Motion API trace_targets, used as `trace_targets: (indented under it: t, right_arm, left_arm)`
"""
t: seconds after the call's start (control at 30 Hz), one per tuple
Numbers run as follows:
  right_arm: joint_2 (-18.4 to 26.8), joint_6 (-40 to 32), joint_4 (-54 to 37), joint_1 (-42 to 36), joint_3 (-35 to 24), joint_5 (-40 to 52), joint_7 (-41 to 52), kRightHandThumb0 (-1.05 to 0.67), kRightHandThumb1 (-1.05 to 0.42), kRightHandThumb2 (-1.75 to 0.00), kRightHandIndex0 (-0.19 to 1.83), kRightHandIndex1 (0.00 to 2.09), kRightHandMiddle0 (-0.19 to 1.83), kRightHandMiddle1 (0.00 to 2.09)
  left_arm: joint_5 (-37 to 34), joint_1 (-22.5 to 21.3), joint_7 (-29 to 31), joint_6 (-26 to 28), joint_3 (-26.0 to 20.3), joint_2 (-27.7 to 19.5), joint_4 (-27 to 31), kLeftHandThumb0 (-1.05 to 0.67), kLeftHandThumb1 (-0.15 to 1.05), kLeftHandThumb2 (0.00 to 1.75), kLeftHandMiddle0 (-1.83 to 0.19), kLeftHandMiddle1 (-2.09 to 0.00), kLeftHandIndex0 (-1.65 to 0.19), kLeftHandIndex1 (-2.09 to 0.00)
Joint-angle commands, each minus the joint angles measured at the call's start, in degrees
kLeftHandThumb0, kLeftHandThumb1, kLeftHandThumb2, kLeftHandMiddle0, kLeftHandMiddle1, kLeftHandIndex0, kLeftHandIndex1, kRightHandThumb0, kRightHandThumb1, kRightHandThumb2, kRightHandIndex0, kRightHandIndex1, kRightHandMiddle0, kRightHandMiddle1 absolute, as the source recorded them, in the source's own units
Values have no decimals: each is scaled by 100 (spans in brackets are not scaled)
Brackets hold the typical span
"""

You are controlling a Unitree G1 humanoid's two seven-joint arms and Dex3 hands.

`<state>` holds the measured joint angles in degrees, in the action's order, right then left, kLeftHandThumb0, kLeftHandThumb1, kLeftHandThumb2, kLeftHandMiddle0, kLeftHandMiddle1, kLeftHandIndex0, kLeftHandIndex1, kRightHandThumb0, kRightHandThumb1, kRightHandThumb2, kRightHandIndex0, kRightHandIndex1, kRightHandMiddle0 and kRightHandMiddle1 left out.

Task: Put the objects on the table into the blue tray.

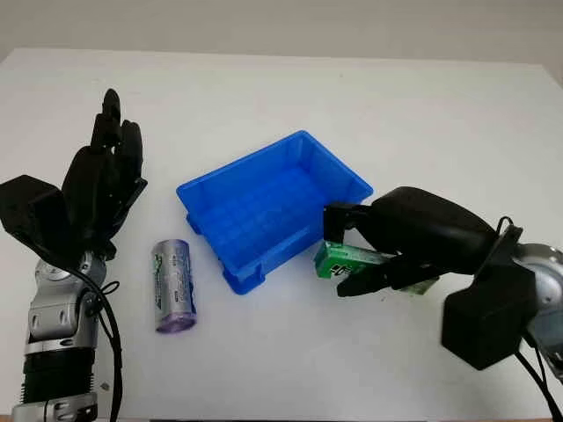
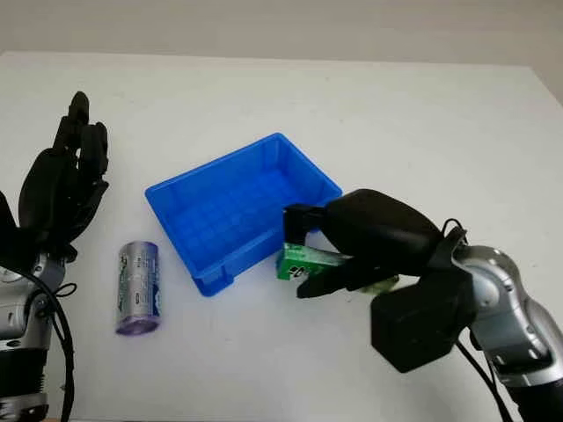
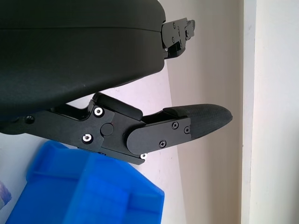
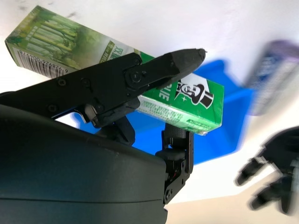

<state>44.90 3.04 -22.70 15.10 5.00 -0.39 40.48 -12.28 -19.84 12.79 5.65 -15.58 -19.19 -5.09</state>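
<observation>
Right robot hand (image 1: 365, 255) pinching green box (image 1: 339, 260) | just beside blue tray (image 1: 264, 198) | left robot hand (image 1: 101, 185) open, raised

This looks like a robot test bench in a lab, not a home or a shop. A plain white table (image 1: 422, 105) fills the head views from its far edge to the near one, bare of cloth or clutter, and behind the far edge stands a blank pale wall (image 1: 281, 22). The few things on the table read as test props: a blue bin (image 1: 268, 207) of the parts-storage kind near the middle, a can (image 1: 173, 286) lying on its side toward the near left corner, and a green box (image 2: 299, 261) just beside the bin.
</observation>
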Motion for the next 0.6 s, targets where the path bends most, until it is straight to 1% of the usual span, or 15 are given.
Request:
trace_targets:
  t: [0.0, 0.1, 0.2, 0.3, 0.37, 0.43, 0.47, 0.53, 0.57]
  right_arm:
    - [111, -321, -322, 198, -169, 454, 312, -44, -105, -16, 106, 209, 87, 209]
    - [229, -958, -669, 427, -320, 1009, 694, -43, -105, -14, 102, 209, 87, 209]
    - [341, -1573, -876, 714, -444, 1589, 1019, -44, -105, -12, 104, 209, 90, 209]
    - [320, -1939, -951, 908, -576, 1887, 1049, -44, -105, -11, 100, 209, 88, 209]
    - [60, -1861, -882, 966, -737, 1897, 723, -45, -105, -12, 100, 209, 86, 209]
    - [-332, -1492, -662, 1082, -878, 1666, 168, -46, -105, -20, 106, 209, 88, 209]
    - [-538, -1225, -486, 1185, -911, 1432, -178, -46, -105, -21, 108, 209, 88, 209]
    - [-854, -975, -228, 1356, -919, 1127, -703, -44, -105, -22, 113, 209, 91, 209]
    - [-1097, -558, -6, 1450, -843, 694, -1147, -40, -104, -26, 117, 209, 87, 209]
  left_arm:
    - [31, -90, 21, -16, 17, -90, 22, -76, 105, 62, 19, 0, 19, 0]
    - [27, -107, 35, -22, 21, -92, 15, -75, 105, 62, 19, 0, 19, 0]
    - [27, -115, 7, -4, 24, -82, 34, -75, 105, 62, 19, 0, 19, 0]
    - [39, -121, -29, -6, 35, -64, 36, -75, 105, 63, 19, 0, 19, 0]
    - [54, -133, -62, -20, 49, -39, 14, -75, 105, 62, 19, 0, 19, 0]
    - [75, -153, -106, -55, 69, -5, -29, -75, 105, 62, 19, 0, 19, 0]
    - [92, -165, -119, -83, 86, 4, -62, -75, 105, 62, 19, 0, 19, -1]
    - [113, -173, -146, -121, 120, 21, -97, -75, 105, 62, 19, 0, 19, 0]
    - [97, -165, -151, -131, 121, 32, -98, -75, 105, 63, 19, 0, 19, 0]
